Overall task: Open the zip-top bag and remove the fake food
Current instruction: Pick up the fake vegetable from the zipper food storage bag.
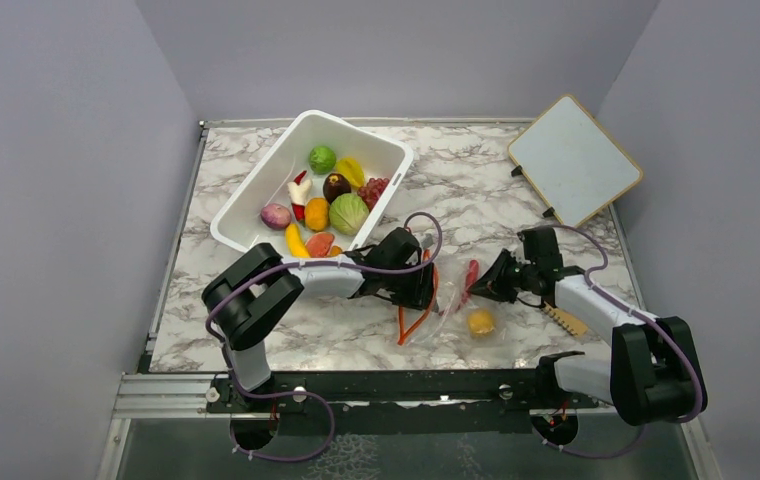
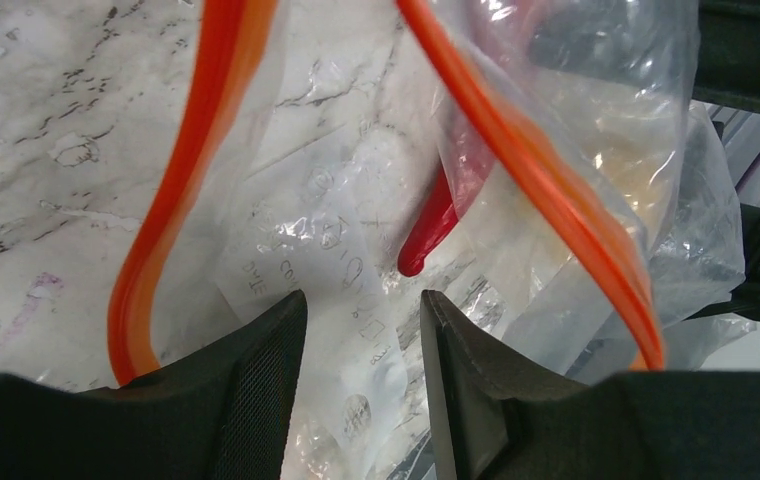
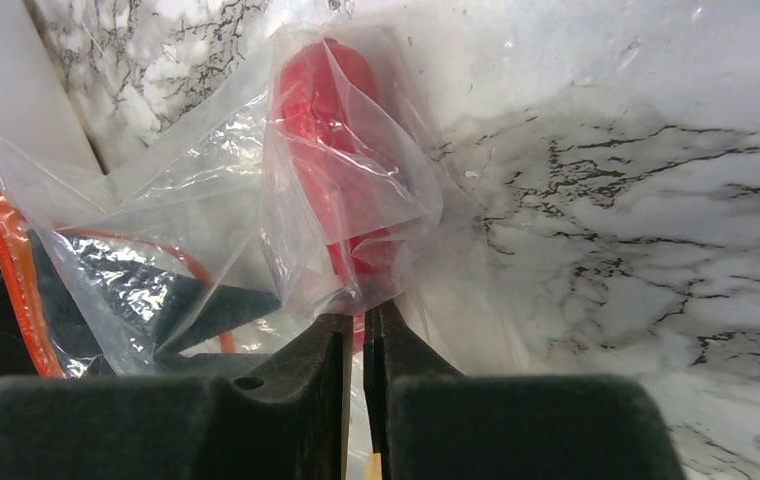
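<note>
Bag (image 1: 449,300) lies on the table (image 1: 356,340) between both arms, its long axis running left to right. The mouth and its orange zip strip (image 2: 181,170) face the left gripper (image 2: 364,305), whose jaws stand apart. Right gripper (image 3: 354,318) is clamped on the bag's opposite end. Red toy piece (image 3: 326,110) lies inside, roughly near-to-far.
</note>
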